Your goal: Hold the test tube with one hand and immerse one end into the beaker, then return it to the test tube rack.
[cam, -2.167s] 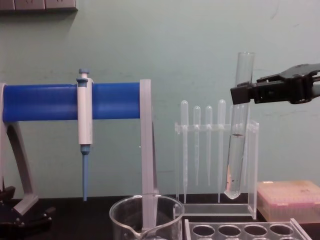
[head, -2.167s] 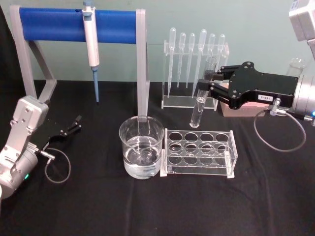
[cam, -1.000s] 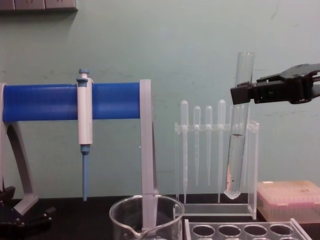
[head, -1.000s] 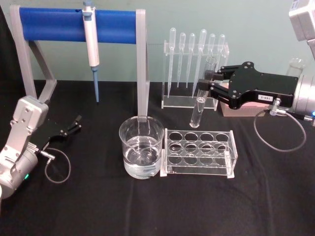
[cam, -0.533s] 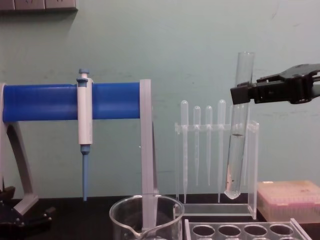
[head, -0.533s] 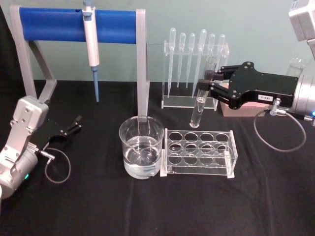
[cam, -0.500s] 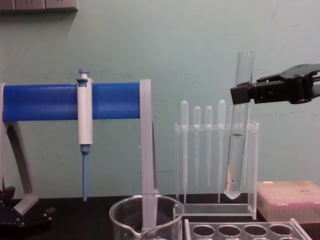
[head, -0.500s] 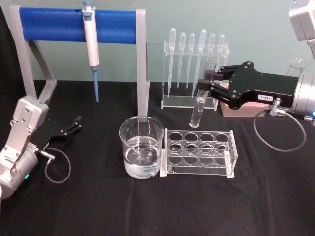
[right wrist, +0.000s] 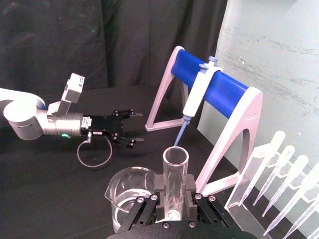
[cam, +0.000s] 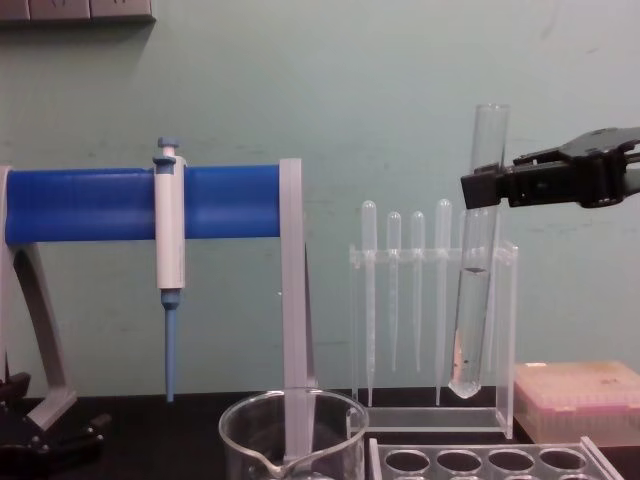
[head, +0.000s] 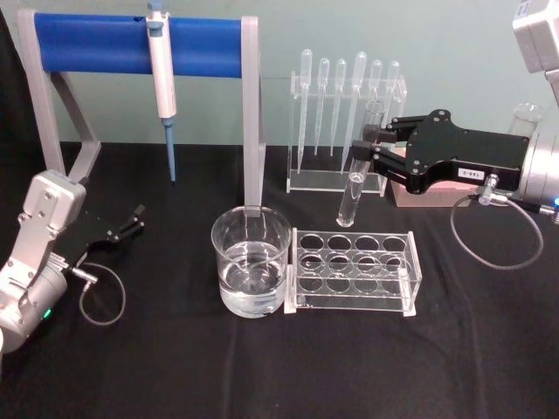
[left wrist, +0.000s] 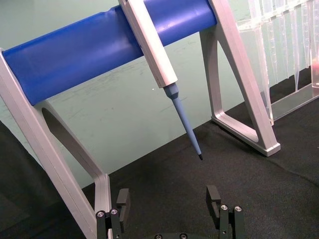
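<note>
The left end effector [head: 131, 223] sits low at the middle left of the head view, close to the table [head: 175, 367], its fingers spread with nothing between them (idle, by the look of it). Right of it, at lower centre, stands the beaker [head: 251, 262] with clear liquid in the bottom, and touching its right side is the test tube rack [head: 354, 269], every visible hole vacant. Above the rack's rear row, at centre right, hangs the test tube [head: 352, 190], nearly upright, its round end clear of both rack and beaker. The right end effector [head: 365, 150] reaches in from the right edge and pinches the tube near its open rim.

In my judgement the pick-up is done and the return to the rack remains; whether the dip has happened cannot be told here.

A small white label [head: 472, 175] on the right end effector carries writing too small to read.
</note>
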You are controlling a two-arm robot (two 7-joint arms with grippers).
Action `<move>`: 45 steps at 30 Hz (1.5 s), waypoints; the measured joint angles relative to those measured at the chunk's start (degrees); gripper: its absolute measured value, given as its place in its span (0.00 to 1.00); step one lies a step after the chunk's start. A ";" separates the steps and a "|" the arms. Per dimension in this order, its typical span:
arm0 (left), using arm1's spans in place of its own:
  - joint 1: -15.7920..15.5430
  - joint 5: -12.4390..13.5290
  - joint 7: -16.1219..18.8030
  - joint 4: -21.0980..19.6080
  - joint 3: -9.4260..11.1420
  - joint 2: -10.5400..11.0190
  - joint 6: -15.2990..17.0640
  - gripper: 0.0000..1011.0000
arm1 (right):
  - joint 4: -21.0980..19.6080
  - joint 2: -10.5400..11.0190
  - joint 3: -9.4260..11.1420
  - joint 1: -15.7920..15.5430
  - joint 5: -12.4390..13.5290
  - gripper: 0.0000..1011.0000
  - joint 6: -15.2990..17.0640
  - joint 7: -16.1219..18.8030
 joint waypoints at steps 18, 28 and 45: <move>0.00 0.00 0.00 0.00 0.00 0.00 0.00 0.99 | 0.00 0.00 0.00 0.00 0.00 0.24 0.00 0.00; 0.00 0.00 0.00 0.00 0.00 0.00 0.00 0.99 | 0.00 0.01 -0.05 0.04 0.02 0.24 0.00 -0.02; 0.00 0.00 0.00 0.00 0.00 0.00 0.00 0.99 | -0.27 -4.13 -4.55 6.46 -0.76 0.24 2.59 -0.09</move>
